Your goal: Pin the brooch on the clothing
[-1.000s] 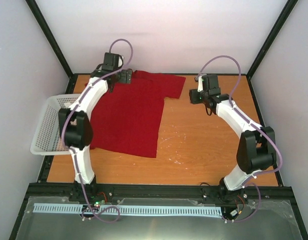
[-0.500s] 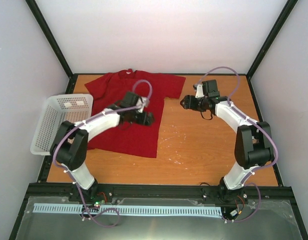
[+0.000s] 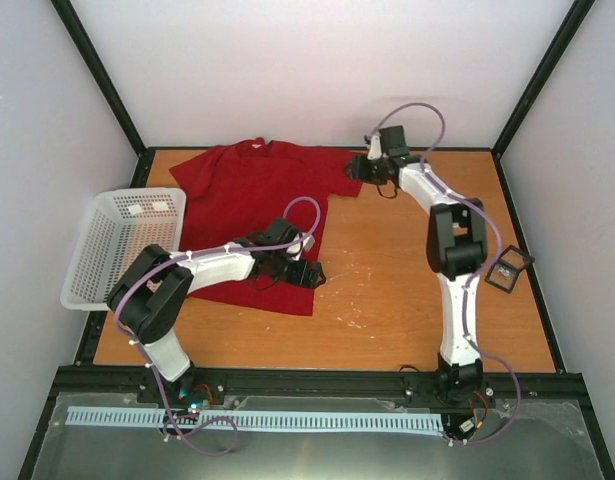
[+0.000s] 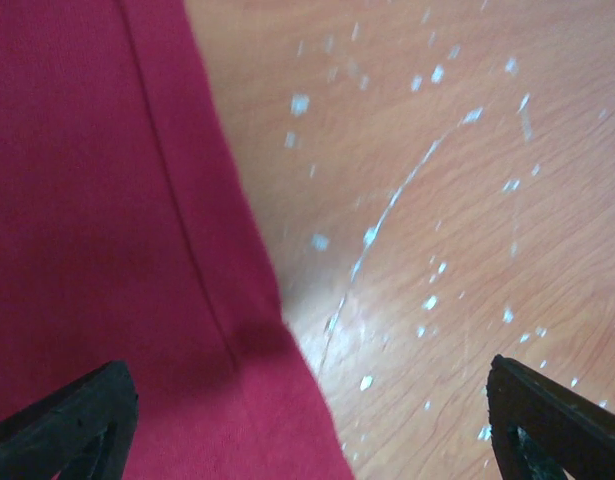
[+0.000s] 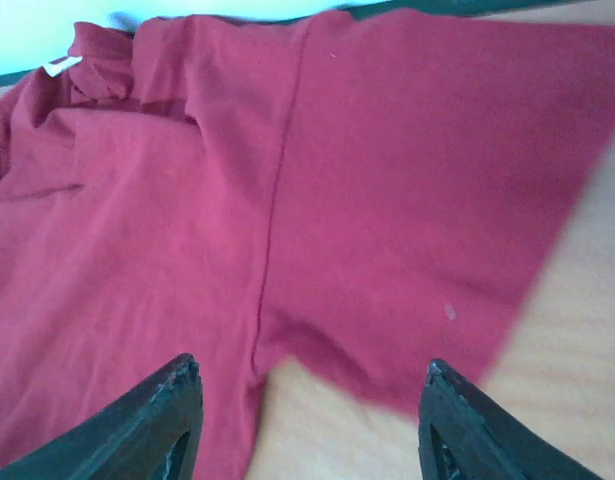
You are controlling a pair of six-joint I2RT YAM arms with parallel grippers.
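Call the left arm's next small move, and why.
Probably lower the left tool a little and close it on the edge of the red T-shirt. Its jaws stand open across that edge, with cloth under one finger and bare table under the other, and they grip nothing. The right tool hangs open above the sleeve, so neither holds the cloth yet.

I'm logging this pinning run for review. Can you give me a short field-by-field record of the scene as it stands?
clothing: red T-shirt spread on the table's far left
left gripper: open, over the shirt's near hem corner
right gripper: open, over the sleeve on its side
basket: white mesh basket at the left edge
other: dark-framed square object near the right edge
pinned on shirt: nothing visible
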